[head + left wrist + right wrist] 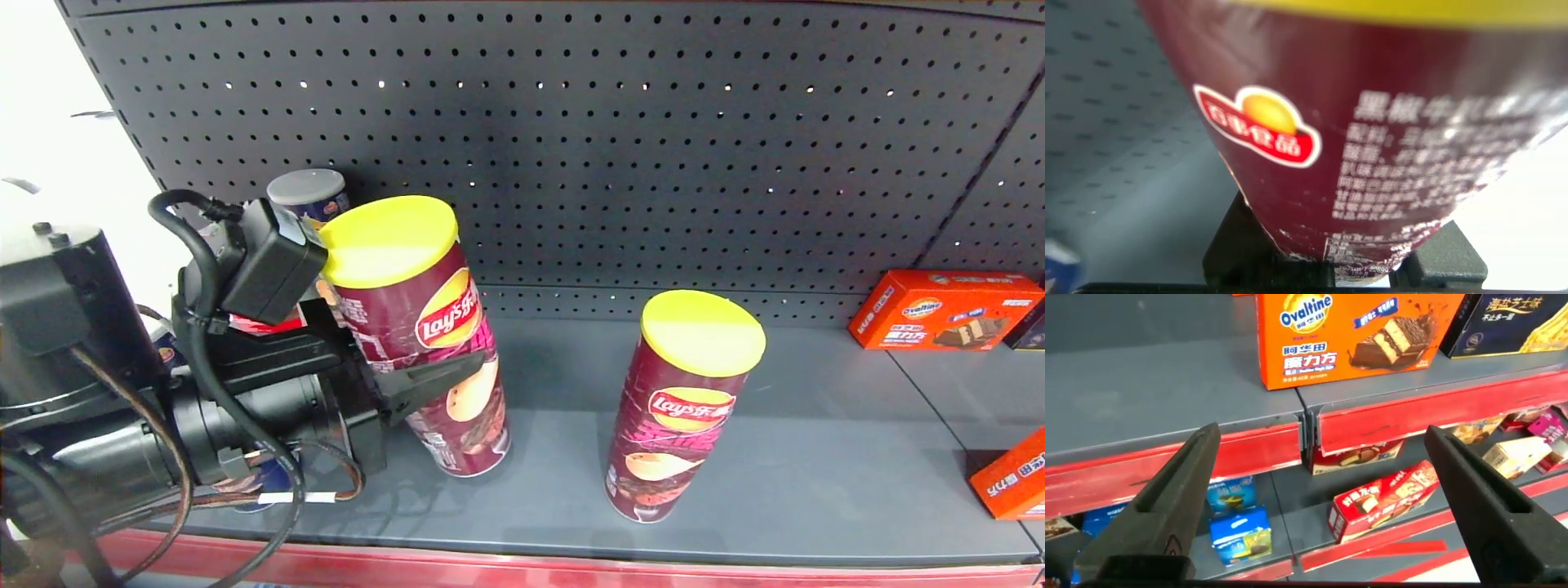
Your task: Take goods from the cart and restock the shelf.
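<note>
A maroon chip can with a yellow lid [424, 327] is held tilted above the grey shelf [816, 474] at the left, its base off the shelf. My left gripper [412, 371] is shut on its middle from the left side. Its maroon wall [1372, 147] fills the left wrist view between the fingers. A second identical chip can [678, 408] stands upright and free near the shelf's middle. My right gripper [1323, 498] is open and holds nothing, facing the red shelf edges [1372, 429] lower down.
A grey-lidded can [310, 196] stands behind the held one by the pegboard back wall [571, 147]. Orange boxes [939, 310] lie at the shelf's right end, another [1012, 482] at the front right. Bare shelf between the cans and boxes. Lower shelves hold small snack boxes [1380, 502].
</note>
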Motion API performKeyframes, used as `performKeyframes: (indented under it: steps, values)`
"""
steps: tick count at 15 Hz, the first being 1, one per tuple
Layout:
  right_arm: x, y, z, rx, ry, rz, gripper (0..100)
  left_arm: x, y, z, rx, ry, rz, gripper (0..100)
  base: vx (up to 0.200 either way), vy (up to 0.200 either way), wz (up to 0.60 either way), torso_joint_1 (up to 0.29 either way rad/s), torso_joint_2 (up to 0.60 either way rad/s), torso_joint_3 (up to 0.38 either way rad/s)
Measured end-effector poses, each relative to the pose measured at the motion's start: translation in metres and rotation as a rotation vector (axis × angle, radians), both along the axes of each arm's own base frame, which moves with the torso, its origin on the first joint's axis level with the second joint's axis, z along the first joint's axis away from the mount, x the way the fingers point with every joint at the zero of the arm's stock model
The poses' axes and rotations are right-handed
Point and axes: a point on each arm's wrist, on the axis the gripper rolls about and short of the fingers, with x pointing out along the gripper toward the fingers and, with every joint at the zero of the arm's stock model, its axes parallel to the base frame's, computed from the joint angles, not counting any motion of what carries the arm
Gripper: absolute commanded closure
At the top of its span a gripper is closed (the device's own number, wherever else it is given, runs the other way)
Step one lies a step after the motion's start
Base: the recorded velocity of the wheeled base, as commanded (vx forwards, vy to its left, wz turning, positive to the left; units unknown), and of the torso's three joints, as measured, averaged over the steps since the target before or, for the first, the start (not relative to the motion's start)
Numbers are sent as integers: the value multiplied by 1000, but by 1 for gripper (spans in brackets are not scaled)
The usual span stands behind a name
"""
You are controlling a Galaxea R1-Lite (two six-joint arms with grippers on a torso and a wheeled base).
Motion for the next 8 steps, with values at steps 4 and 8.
performKeyframes:
  steps: [4,8]
  values:
    - [0,0,0,0,0,0,0,-3,-13,5,-6,86,-16,100,0,0,0,0,0,0]
    - [0,0,0,0,0,1,0,9,-17,15,-14,64,23,100,0,0,0,0,0,0]
